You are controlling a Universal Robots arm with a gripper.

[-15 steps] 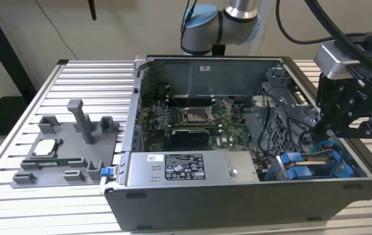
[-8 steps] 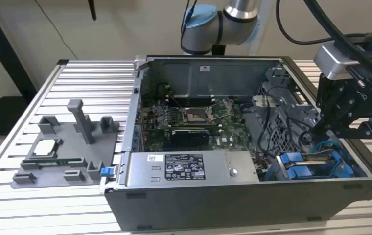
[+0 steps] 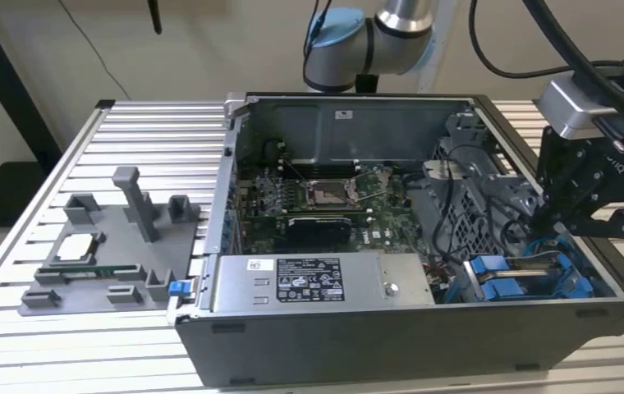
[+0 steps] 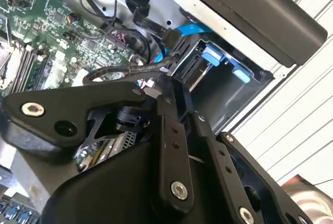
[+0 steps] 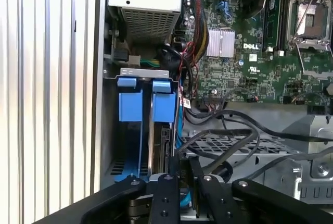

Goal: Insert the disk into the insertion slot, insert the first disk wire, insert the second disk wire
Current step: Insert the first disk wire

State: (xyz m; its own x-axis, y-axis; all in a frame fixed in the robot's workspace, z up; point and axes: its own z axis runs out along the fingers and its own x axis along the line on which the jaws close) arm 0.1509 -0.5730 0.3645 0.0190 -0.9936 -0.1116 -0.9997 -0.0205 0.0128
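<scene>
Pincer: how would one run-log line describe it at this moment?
pincer: at insertion slot, among black wires | disk: blue-framed, inside slot | place: exterior view's right

silver-blue arm (image 3: 383,37), black screwed linkages (image 4: 169,146)

the end effector (image 5: 185,174) sits close to the blue-framed disk (image 5: 163,108), which stands on edge inside the insertion slot (image 5: 110,130); black cables (image 5: 229,130) loop beside the motherboard (image 5: 250,52).

Blue-framed disk (image 5: 163,107) inside insertion slot (image 5: 143,72)
</scene>
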